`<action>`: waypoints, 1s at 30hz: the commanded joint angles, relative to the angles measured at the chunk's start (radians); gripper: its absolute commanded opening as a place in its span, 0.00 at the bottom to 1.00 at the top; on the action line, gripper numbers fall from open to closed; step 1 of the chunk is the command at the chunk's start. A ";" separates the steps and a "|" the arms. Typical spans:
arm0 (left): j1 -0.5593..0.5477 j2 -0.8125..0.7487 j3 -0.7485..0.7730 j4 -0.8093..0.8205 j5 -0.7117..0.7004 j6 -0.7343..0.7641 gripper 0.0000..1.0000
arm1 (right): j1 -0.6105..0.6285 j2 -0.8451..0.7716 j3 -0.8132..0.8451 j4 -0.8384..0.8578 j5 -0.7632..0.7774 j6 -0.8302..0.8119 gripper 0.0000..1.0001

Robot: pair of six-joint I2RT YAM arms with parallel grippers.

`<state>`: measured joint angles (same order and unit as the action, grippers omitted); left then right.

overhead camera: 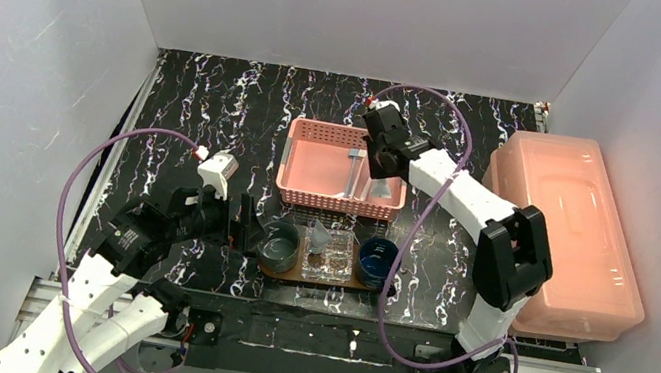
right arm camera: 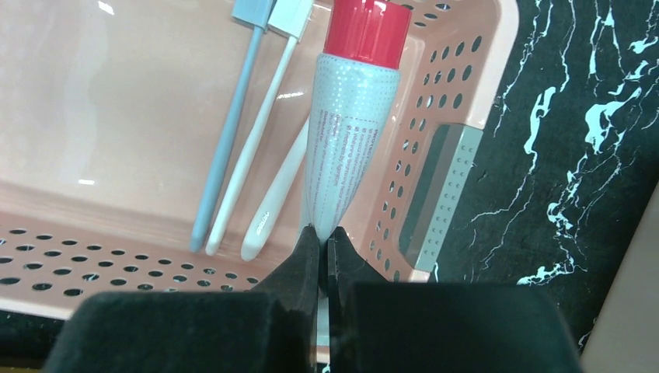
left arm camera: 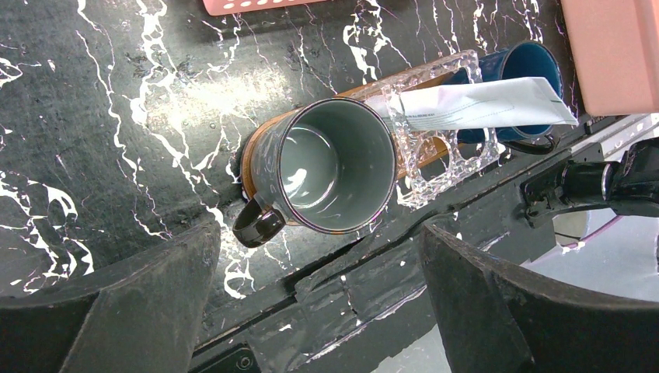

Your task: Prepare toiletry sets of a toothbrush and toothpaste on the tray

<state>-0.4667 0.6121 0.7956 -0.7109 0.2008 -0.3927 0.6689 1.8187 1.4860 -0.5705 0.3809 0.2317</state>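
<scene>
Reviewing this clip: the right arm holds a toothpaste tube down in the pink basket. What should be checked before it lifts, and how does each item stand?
1. Grip: right gripper shut on the toothpaste tube, at its flat end: ok.
2. Free lift: one of the toothbrushes lies against the tube: cannot tell.
3. Target: grey mug upright and empty on the tray: ok.
4. Clearance: left gripper open, close beside the grey mug, may crowd the drop: not ok.
5. Holder: second tube hides part of the clear holder: cannot tell.
</scene>
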 commanded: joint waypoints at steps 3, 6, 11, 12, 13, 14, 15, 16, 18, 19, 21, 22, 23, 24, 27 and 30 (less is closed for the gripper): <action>0.000 0.001 0.002 -0.002 -0.008 0.012 0.99 | 0.006 -0.126 -0.014 0.076 -0.019 -0.019 0.01; 0.000 0.004 0.002 -0.002 -0.008 0.012 0.99 | 0.008 -0.168 -0.016 0.075 -0.032 -0.028 0.01; 0.000 0.006 0.005 -0.002 -0.004 0.013 0.99 | 0.017 -0.255 -0.031 0.070 -0.079 -0.054 0.01; 0.000 0.006 0.005 -0.001 -0.002 0.012 0.99 | 0.019 -0.276 -0.034 0.067 -0.091 -0.063 0.01; 0.000 0.007 0.005 0.000 0.000 0.010 0.99 | 0.023 -0.299 -0.042 0.062 -0.106 -0.071 0.01; 0.000 0.009 0.005 0.001 0.004 0.009 0.99 | 0.027 -0.322 -0.049 0.057 -0.123 -0.081 0.01; 0.000 0.010 0.007 0.001 0.005 0.007 0.99 | 0.031 -0.347 -0.060 0.052 -0.146 -0.097 0.01; 0.000 0.014 0.011 0.001 0.007 0.003 0.99 | 0.037 -0.377 -0.068 0.045 -0.164 -0.112 0.01; 0.000 0.030 0.049 -0.017 0.024 -0.011 0.99 | 0.061 -0.456 -0.095 0.021 -0.211 -0.164 0.01; 0.000 0.044 0.088 -0.035 0.032 -0.021 0.99 | 0.086 -0.500 -0.117 0.010 -0.237 -0.194 0.01; -0.001 0.081 0.203 -0.104 0.061 -0.045 0.99 | 0.179 -0.584 -0.147 -0.010 -0.228 -0.228 0.01; 0.000 0.102 0.272 -0.134 0.095 -0.069 0.99 | 0.241 -0.621 -0.159 -0.018 -0.211 -0.257 0.01; 0.000 0.117 0.307 -0.151 0.118 -0.086 0.99 | 0.281 -0.639 -0.158 -0.030 -0.200 -0.268 0.01; 0.000 0.131 0.338 -0.164 0.146 -0.106 0.99 | 0.319 -0.653 -0.157 -0.038 -0.199 -0.276 0.01; 0.000 0.171 0.425 -0.164 0.261 -0.193 0.99 | 0.460 -0.664 -0.122 -0.082 -0.173 -0.324 0.01; 0.000 0.196 0.468 -0.162 0.344 -0.253 0.99 | 0.541 -0.650 -0.092 -0.100 -0.176 -0.376 0.01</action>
<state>-0.4667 0.7883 1.2110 -0.8467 0.4202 -0.5686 1.1362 1.1721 1.3262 -0.6724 0.1875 -0.0628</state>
